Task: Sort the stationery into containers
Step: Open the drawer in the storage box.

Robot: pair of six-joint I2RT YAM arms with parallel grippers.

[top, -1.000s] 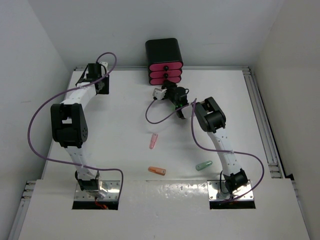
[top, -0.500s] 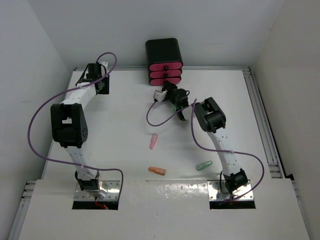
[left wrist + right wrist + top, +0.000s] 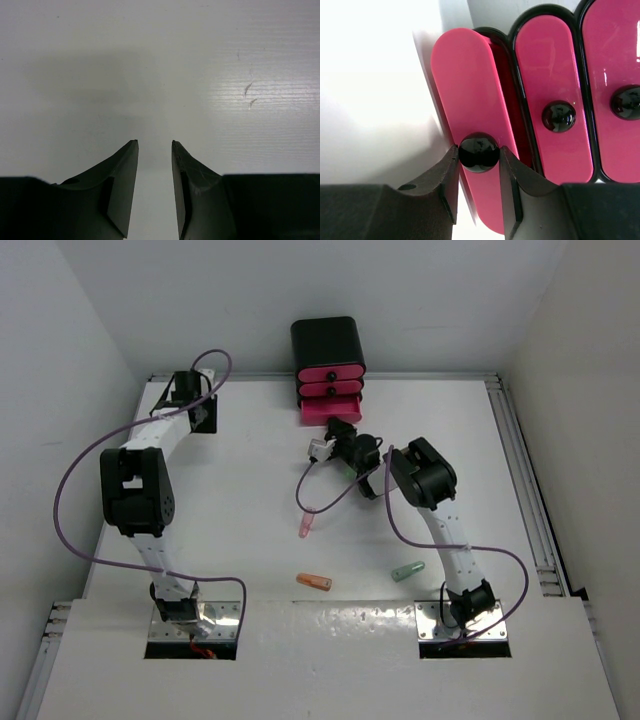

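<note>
Right pincer (image 3: 478, 148) is clamped on the knob (image 3: 478, 152) of the bottom drawer (image 3: 467, 100), one finger pressing each side of the dark ball. That drawer stands out from the black box (image 3: 328, 345), its pink front proud of the other two drawers (image 3: 547, 95), which sit flush just beyond the pincer's right finger. The wrist view shows the lower end of the gripped drawer front between the fingers. Only a dark red sliver of its side wall shows, and its inside cannot be made out. From overhead, the right pincer (image 3: 338, 426) meets the drawer (image 3: 330, 410) at its near edge, and the knob is lost among the fingers. Three sticks lie on the table (image 3: 240, 470) behind this pincer, toward the arm bases. The pink stick (image 3: 306, 525) is nearest, with its far tip close to a loop of purple cable (image 3: 318, 502), though I cannot tell whether they touch. The orange stick (image 3: 314, 581) and green stick (image 3: 407, 570) lie farther back, well apart from each other. All three are too small for any detail to show. Left pincer (image 3: 154, 142) is well off to the left at the far edge (image 3: 192, 400), its fingers partly spread with nothing between them and only bare white tabletop ahead. Overhead, its tips are hard to pick out against the dark wrist.
</note>
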